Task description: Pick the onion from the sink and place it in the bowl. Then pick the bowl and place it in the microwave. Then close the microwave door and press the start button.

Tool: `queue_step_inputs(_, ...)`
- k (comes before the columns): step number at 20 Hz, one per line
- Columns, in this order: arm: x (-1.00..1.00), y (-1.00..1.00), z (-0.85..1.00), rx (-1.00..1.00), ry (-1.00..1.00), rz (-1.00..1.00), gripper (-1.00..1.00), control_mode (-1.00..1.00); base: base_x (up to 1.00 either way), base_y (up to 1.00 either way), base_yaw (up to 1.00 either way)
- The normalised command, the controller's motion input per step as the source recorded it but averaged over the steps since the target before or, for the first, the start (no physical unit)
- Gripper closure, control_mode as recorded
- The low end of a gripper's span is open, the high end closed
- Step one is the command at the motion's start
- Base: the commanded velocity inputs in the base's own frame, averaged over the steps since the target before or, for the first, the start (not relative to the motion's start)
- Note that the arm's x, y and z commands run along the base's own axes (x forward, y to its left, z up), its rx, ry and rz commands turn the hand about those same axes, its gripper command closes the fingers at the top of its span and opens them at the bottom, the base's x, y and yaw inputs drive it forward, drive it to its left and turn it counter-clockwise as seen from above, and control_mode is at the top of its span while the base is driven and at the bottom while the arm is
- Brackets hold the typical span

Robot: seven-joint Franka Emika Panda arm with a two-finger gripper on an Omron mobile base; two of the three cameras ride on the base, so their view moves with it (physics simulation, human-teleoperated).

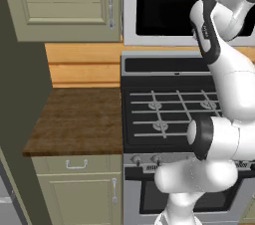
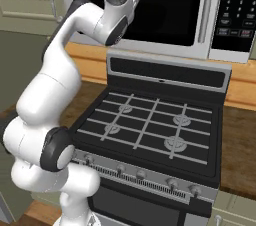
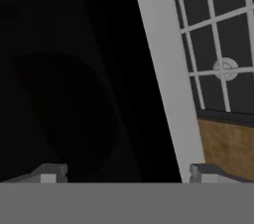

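Note:
The microwave [image 2: 165, 15] hangs above the range, with a silver-grey frame and a large black window [image 1: 164, 5]. Its door lies flat against the front, and the slim bar handle [image 2: 206, 5] stands beside the button panel [image 2: 239, 5]. My arm is raised, with the hand close in front of the window's left part. My gripper [image 3: 129, 173] is open and nothing is between its fingertips [image 3: 49, 172]. It faces black glass and the silver lower frame [image 3: 163, 69]. A faint round darker shape shows in the black; I cannot tell what it is. The onion, bowl and sink are out of view.
A black gas range [image 2: 150, 120] with grey grates sits directly under the microwave, its knobs along the front edge. A dark wooden counter [image 1: 74, 119] lies to its left, below beige wall cabinets [image 1: 64, 5]. More counter [image 2: 240, 145] lies to its right.

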Motion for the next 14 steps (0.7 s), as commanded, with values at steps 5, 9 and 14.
queue_step_inputs(5,0.39,0.00,-0.01,0.13,-0.01,0.05,-1.00,-1.00,0.00,0.00,0.00)
queue_step_inputs(9,0.40,0.00,-0.06,0.13,0.00,0.07,-1.00,-1.00,0.00,0.00,0.00)
queue_step_inputs(14,-0.46,-0.49,-0.01,0.13,-0.07,0.03,-1.00,-1.00,0.00,0.00,0.00)
